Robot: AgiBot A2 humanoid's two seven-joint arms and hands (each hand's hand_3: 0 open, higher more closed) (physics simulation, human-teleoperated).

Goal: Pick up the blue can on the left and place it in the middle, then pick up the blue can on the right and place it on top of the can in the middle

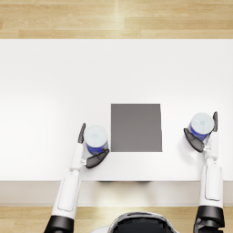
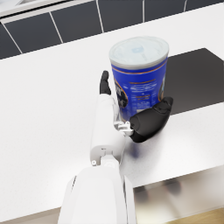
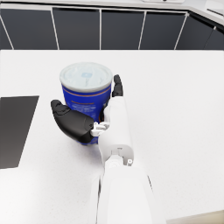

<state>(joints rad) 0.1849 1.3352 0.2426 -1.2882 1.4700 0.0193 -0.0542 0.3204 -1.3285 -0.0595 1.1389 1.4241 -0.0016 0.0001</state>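
Two blue cans upright on white table (image 1: pixel 54 82), either side of dark mat (image 1: pixel 136 127). Left hand (image 1: pixel 91 150) open around left can (image 1: pixel 96 139); right hand (image 1: pixel 201 134) open around right can (image 1: pixel 201 125). Risk: hands sit low on both; tall can may tip on lift. Off-centre placement on mat would leave poor base for stacking.

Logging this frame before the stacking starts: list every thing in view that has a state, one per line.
Left blue can: upright, lid on, beside the mat, left hand's fingers around it.
Right blue can: upright, lid on, right of the mat, right hand's fingers around it.
Left hand: open around the left can.
Right hand: open around the right can.
Dark mat: flat, nothing on it.
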